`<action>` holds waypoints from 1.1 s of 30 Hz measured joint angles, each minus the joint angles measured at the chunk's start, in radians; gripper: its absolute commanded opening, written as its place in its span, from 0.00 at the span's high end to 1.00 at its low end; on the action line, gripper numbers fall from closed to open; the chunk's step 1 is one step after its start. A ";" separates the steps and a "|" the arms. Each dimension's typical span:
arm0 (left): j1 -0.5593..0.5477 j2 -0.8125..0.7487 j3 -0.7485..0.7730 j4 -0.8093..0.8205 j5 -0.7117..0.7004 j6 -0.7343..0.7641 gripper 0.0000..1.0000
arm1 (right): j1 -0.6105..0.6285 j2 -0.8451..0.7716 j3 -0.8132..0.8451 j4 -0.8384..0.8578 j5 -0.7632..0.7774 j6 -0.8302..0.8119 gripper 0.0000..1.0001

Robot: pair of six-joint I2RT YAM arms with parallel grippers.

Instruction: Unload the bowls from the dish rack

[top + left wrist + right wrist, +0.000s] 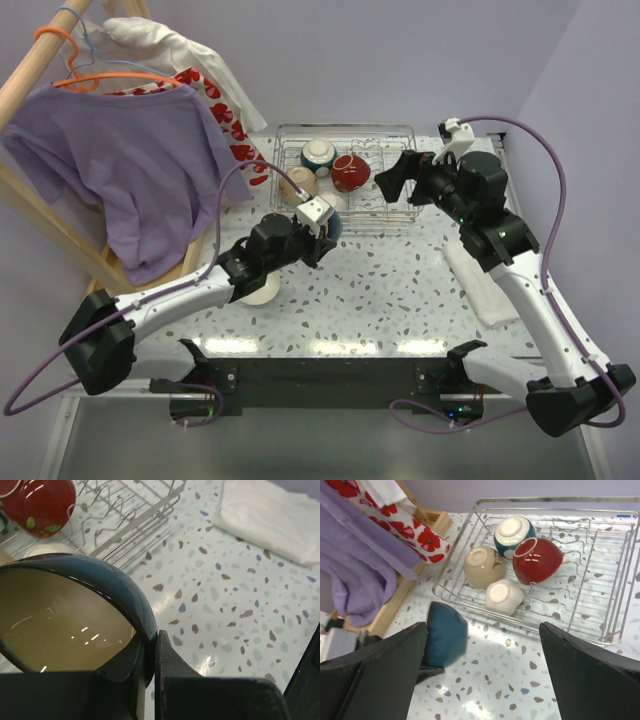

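Note:
My left gripper (320,222) is shut on the rim of the teal bowl (331,226) and holds it just in front of the dish rack (392,131). In the left wrist view the fingers (170,665) pinch the dark rim of that bowl (107,587), whose inside is pale. The right wrist view shows the teal bowl (446,634) outside the rack (600,587). In the rack lie the teal-and-white bowl (512,534), dark red bowl (539,560), tan bowl (482,566) and cream bowl (504,596). My right gripper (482,675) is open and empty, above the rack's front right (395,182). A white bowl (262,291) sits on the table under my left arm.
A folded white cloth (485,282) lies on the table at the right, also in the left wrist view (270,515). A wooden clothes rack with a purple shirt (130,170) and a red-flowered cloth (420,530) stands at the left, close to the dish rack.

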 measured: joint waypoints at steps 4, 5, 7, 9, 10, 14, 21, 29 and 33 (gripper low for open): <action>0.001 -0.074 0.079 -0.293 -0.070 0.024 1.00 | 0.000 -0.052 -0.101 -0.009 0.034 -0.008 0.01; 0.001 -0.087 0.101 -0.357 -0.087 0.026 1.00 | 0.000 -0.062 -0.124 -0.012 0.039 -0.010 0.01; 0.002 -0.107 0.137 -0.468 -0.115 0.027 1.00 | 0.000 -0.083 -0.168 -0.023 0.055 -0.015 0.01; 0.002 -0.121 0.167 -0.570 -0.141 0.025 1.00 | 0.000 -0.103 -0.202 -0.034 0.065 -0.023 0.01; 0.002 -0.123 0.175 -0.612 -0.150 0.025 1.00 | 0.000 -0.114 -0.219 -0.038 0.069 -0.027 0.01; 0.018 -0.114 0.182 -0.758 -0.163 0.021 1.00 | 0.000 -0.161 -0.278 -0.043 0.088 -0.043 0.01; 0.072 -0.049 0.201 -0.955 -0.155 0.013 1.00 | 0.000 -0.187 -0.332 -0.048 0.087 -0.049 0.01; 0.074 0.016 0.244 -1.047 -0.124 -0.015 1.00 | 0.000 -0.201 -0.377 -0.053 0.085 -0.049 0.01; 0.074 0.038 0.255 -1.111 -0.123 -0.040 1.00 | 0.000 -0.201 -0.393 -0.053 0.083 -0.049 0.01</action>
